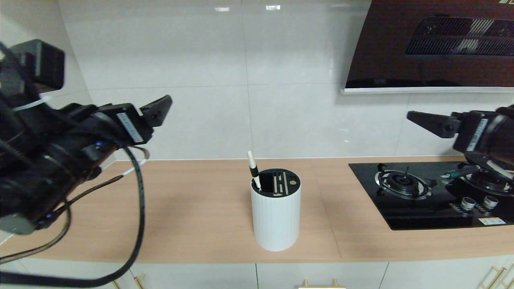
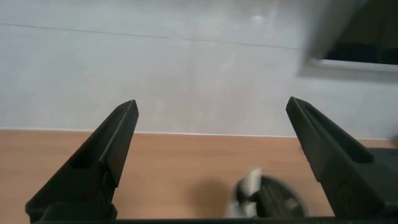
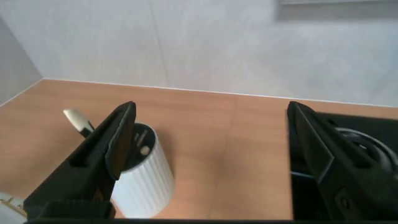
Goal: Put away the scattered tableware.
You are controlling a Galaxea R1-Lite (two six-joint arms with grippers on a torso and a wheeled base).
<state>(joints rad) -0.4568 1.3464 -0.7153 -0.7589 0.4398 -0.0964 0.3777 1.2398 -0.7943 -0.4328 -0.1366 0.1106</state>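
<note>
A white ribbed utensil holder (image 1: 276, 216) with a slotted black top stands on the wooden counter (image 1: 192, 208), near its front edge. A utensil with a white and black handle (image 1: 253, 167) sticks up from one slot. My left gripper (image 1: 158, 108) hangs open and empty, high above the counter's left part; in the left wrist view its fingers (image 2: 115, 146) frame the blurred holder top (image 2: 273, 200). My right gripper (image 1: 421, 119) is open and empty above the hob; between its fingers (image 3: 115, 140) part of the holder (image 3: 146, 171) shows. A green-handled tool (image 1: 457, 173) lies on the hob.
A black gas hob (image 1: 425, 196) with two burners and knobs fills the counter's right end (image 3: 360, 149). A dark range hood (image 1: 433, 48) hangs above it. A tiled wall closes the back. Cabinet handles (image 1: 321, 285) sit below the front edge.
</note>
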